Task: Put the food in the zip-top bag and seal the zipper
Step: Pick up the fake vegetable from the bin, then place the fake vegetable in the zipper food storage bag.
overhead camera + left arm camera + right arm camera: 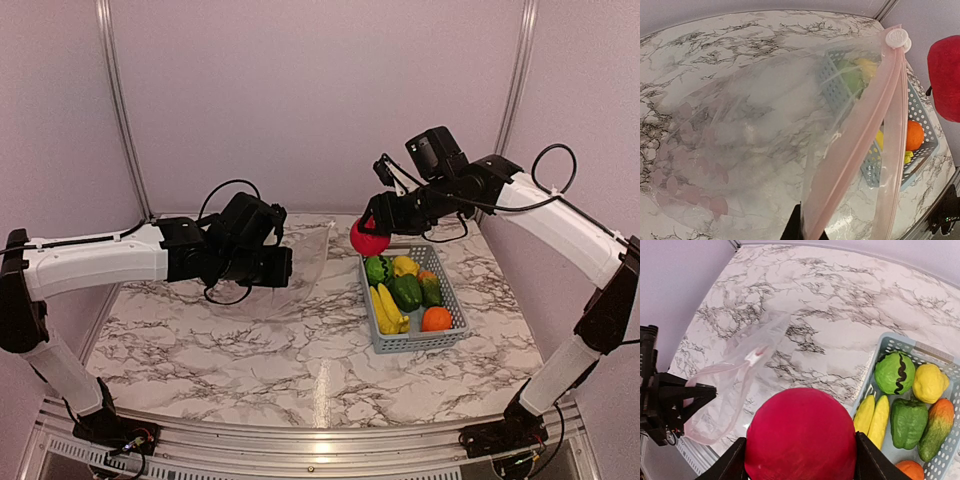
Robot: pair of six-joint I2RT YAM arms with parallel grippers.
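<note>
Now the right gripper (372,228) clasps the red ball (801,435) above the basket's (414,343) far corner; the left gripper (802,231) pinches the bag (740,125) by its zip strip (855,145). Carry the ball squarely over the narrow mouth and release low.

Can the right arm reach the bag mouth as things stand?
Probably yes: open air lies between the red ball in the right pincer and the zip-top bag the left pincer holds up. The zipper strips sit close together, though, so entry looks tight.
</note>
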